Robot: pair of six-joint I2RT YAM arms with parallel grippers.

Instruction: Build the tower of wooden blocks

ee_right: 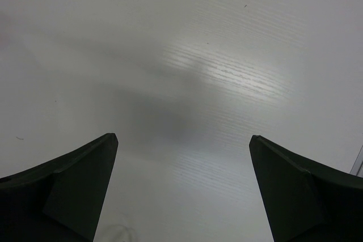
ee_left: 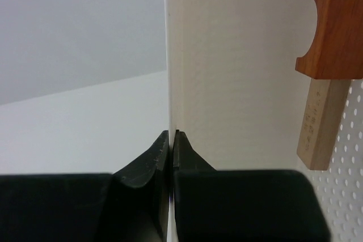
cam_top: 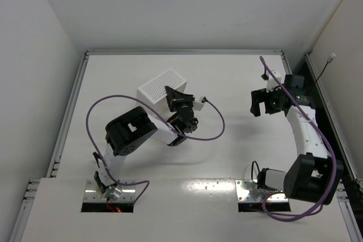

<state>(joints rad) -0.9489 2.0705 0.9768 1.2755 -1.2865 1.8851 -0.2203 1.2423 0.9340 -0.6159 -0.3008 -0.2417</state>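
wood blocks: arched red-brown block point(ee_left: 334, 26), tan block point(ee_left: 322, 123), both inside tray point(cam_top: 159, 86); light, stiff, smooth, likely tumble easily, so grip across flat sides; left fingers point(ee_left: 142, 168) clenched on tray wall, right fingers point(ee_right: 79, 185) released, well apart from tray.

White dotted tray point(cam_top: 160, 86); reddish-brown block point(ee_left: 334, 32), tan block point(ee_left: 322, 126)

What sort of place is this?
Probably a robotics lab test cell: a white table framed by metal rails, plain white walls around it, and two robot arms bolted at its near edge.
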